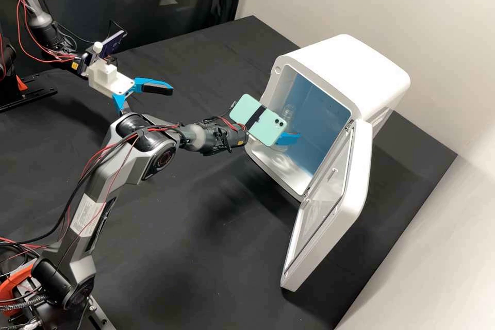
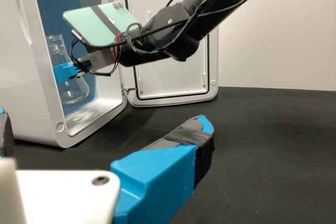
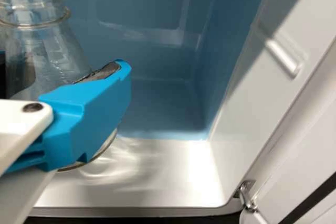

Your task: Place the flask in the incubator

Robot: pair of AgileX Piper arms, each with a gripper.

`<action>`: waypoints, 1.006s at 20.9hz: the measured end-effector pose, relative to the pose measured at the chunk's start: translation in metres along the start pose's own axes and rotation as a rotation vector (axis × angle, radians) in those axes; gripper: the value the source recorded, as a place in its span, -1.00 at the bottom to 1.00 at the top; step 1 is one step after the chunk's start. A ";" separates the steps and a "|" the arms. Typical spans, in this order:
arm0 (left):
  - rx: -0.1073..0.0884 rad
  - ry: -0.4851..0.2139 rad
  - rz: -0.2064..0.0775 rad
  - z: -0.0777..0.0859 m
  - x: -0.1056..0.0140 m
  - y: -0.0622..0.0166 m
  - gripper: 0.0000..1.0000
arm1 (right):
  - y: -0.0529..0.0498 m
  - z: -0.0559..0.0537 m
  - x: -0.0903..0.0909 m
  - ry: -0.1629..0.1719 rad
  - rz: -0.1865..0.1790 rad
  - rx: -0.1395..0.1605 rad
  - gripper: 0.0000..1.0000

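We have the right gripper [image 2: 65, 72] clamped on the upright clear glass conical flask [image 3: 37, 30] inside the white, blue-lined incubator [image 1: 356, 69], its base at or just above the floor, while the left gripper [image 1: 139, 95], fingers apart, hangs well away over the black worktop [image 1: 206, 227].

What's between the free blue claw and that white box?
Only bare bench between the left gripper and the white box; the left wrist view shows it, the right arm hanging above.
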 end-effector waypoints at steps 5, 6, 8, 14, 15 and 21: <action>0.000 0.000 0.000 0.000 0.000 0.0000 1.00 | -0.013 0.009 0.005 -0.019 -0.010 -0.013 -1.00; 0.000 0.000 0.000 0.000 0.000 0.0000 1.00 | -0.016 0.010 0.006 -0.023 -0.014 -0.015 -1.00; 0.000 0.000 0.000 0.000 0.000 0.0000 1.00 | -0.022 0.015 0.009 -0.037 -0.025 -0.016 -1.00; 0.000 -0.002 0.000 0.000 0.000 -0.0001 1.00 | -0.035 0.021 0.019 -0.058 -0.034 -0.031 -1.00; 0.000 -0.002 0.000 0.000 0.000 -0.0001 1.00 | -0.036 0.022 0.020 -0.058 -0.030 -0.034 -1.00; 0.000 -0.002 0.000 0.000 0.000 -0.0001 1.00 | -0.042 0.021 0.025 -0.055 0.004 -0.044 -1.00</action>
